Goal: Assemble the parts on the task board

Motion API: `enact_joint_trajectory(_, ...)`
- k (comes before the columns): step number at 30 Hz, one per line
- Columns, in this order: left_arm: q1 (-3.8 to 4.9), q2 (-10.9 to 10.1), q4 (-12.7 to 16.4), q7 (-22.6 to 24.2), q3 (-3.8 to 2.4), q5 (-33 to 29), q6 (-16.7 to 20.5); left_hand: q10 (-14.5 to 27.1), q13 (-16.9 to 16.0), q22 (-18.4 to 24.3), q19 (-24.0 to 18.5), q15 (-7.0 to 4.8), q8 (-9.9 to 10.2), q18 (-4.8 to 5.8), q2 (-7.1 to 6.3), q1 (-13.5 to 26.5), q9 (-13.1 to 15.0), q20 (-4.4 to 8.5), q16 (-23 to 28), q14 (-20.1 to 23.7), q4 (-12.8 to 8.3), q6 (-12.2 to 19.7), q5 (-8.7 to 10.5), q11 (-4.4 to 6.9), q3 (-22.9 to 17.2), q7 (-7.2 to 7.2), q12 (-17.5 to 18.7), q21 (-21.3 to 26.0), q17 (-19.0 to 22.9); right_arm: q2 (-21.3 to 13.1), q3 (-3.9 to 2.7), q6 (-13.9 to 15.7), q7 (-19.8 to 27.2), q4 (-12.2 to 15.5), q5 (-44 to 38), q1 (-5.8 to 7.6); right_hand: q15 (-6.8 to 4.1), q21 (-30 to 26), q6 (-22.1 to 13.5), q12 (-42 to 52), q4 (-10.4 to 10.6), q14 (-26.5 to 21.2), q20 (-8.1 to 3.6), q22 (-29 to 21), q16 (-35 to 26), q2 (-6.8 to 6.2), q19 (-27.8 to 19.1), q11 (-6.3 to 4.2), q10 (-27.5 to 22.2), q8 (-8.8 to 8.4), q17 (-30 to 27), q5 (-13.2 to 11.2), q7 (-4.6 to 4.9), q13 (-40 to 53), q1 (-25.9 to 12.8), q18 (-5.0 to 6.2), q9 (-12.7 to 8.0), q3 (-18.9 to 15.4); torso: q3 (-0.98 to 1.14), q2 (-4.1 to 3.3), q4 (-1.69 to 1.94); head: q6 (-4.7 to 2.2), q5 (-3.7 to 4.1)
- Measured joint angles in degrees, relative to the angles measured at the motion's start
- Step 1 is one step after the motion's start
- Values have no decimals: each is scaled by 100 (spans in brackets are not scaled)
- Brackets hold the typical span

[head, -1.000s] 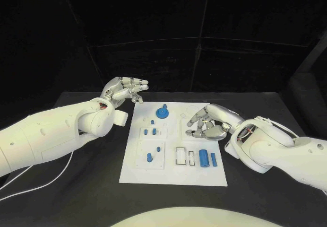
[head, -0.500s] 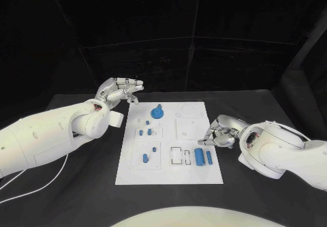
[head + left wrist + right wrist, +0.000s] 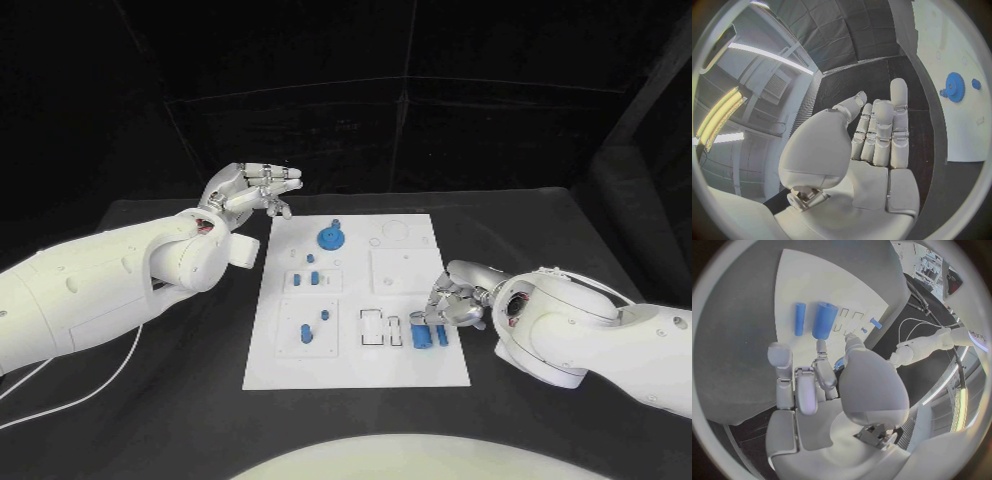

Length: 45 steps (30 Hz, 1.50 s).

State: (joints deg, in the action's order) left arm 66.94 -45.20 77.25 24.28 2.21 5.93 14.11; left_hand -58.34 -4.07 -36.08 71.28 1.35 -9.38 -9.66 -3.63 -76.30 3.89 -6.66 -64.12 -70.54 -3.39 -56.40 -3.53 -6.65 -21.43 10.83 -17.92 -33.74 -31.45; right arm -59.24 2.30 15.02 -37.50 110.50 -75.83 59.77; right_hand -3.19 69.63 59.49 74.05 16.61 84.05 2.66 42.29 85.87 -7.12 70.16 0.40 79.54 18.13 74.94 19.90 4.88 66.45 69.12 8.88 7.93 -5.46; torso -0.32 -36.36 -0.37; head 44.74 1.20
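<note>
Task board (image 3: 361, 372) layout, taken from the gear (image 3: 332, 238).
Gear on the board's far part; two cylinders (image 3: 430, 334) lie on its near right; right hand (image 3: 459, 300) just beside them; left hand (image 3: 253, 189) beyond the gear's left.

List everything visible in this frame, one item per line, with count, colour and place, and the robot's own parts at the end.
black table: one, black, under everything.
task board: one, white, middle of the table, long side running away from the robot.
blue gear: one, blue, far end of the board, left of centre.
small blue parts: several, blue, in the left-hand pockets of the board; exact count unclear.
thick blue cylinder: one, blue, near right part of the board.
thin blue cylinder: one, blue, lying beside the thick one, on its right.
left robot hand: one, silver, raised beside the board's far left corner, holding nothing.
right robot hand: one, silver, fingers curled, at the two cylinders by the board's right edge; contact unclear.
</note>
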Motion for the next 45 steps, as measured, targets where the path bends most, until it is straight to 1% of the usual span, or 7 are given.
enact_joint_trajectory(3, -2, 0, -1, 0, 1, 0, -4, 0, 0, 0, 0, 0, 0, 0, 0, 0, 0, 0, 0, 0, 0, 0, 0, 0, 0, 0, 0, 0, 0, 42, 1, -31, -32, -64, -37, -27, 0, 0, 0, 0, 0, 0, 0, 0, 0, 30, 0, 0, 0, 24, 0, 0, 0, 14, 31, 0, 7, 0, -2, -1, 1, 5, 2)
enact_joint_trajectory(13, -3, -4, -3, -4, 3, 0, -19, 0, 0, 6, 0, 0, 0, 0, 0, 0, 0, 0, 0, 0, 0, 0, 0, 0, 0, 0, 0, 0, -37, 110, 7, -228, -173, -184, -150, -76, 0, 0, 0, 0, 0, 0, 0, 16, 0, 30, 0, 0, -1, 67, -1, 0, 0, 33, 31, 1, 24, -32, -6, -4, 2, 29, -13)
enact_joint_trajectory(20, -4, -17, -5, -8, 4, 0, -28, 0, 0, 6, 0, 0, 0, 0, 0, 0, 0, 0, 0, 0, 0, 0, 0, 0, 0, 0, -27, 0, -37, 233, 9, -347, -217, -247, -237, -176, 0, 0, 0, 0, 16, 0, 0, 22, 0, 53, -1, 0, -1, 67, -1, 0, 0, 32, 54, 1, 27, -48, -12, -4, 3, 47, -30)
enact_joint_trajectory(26, -4, -28, -2, -11, 5, 0, -36, 0, 0, 5, 0, 0, 0, 0, 0, 0, 0, 0, 0, 0, 0, 0, 0, 0, 0, 0, -27, 0, -37, 370, 6, -397, -227, -353, -300, -255, 0, 0, 1, 0, 1, 0, 0, 22, 28, 53, -1, 0, -1, 69, -1, -2, 1, 32, 53, 1, 50, -64, -12, -5, 1, 62, -46)
enact_joint_trajectory(33, -4, -38, 1, -15, 5, 0, -44, 0, 0, 5, 0, 0, 0, 0, 0, 0, 0, 0, 0, 0, 0, 0, 0, 0, 0, 0, -27, 0, -36, 464, -12, -394, -227, -451, -379, -276, 1, 0, -1, 0, -11, 0, 0, 21, 29, 54, -1, 0, -1, 153, -2, -3, -15, 32, 55, 1, 69, -83, -10, -5, -8, 73, -53)
enact_joint_trajectory(40, -4, -40, 3, -21, 5, 0, -51, 0, 0, 5, 0, 0, 0, 0, 0, 0, 0, 0, 0, 0, 0, 0, 0, 0, 0, 0, -27, 0, -36, 493, -12, -325, -216, -458, -441, -290, 1, 0, -67, 0, -7, 0, 0, 21, 29, 145, -1, 0, -1, 182, -2, 160, -23, 74, 147, 1, 74, -120, -10, -4, -8, 73, -53)
enact_joint_trajectory(45, -4, -42, 5, -23, 5, 0, -53, 0, 0, 5, 0, 0, 0, 0, 0, 0, 0, 0, 0, 0, 0, 0, 0, 0, 0, 0, -27, 0, -36, 432, 0, -163, -206, -390, -459, -306, 1, 44, -135, 31, -23, 0, 0, 89, 35, 271, 40, -1, 0, 248, -2, 365, -29, 164, 274, 2, 89, -136, -12, 0, -7, 64, -46)
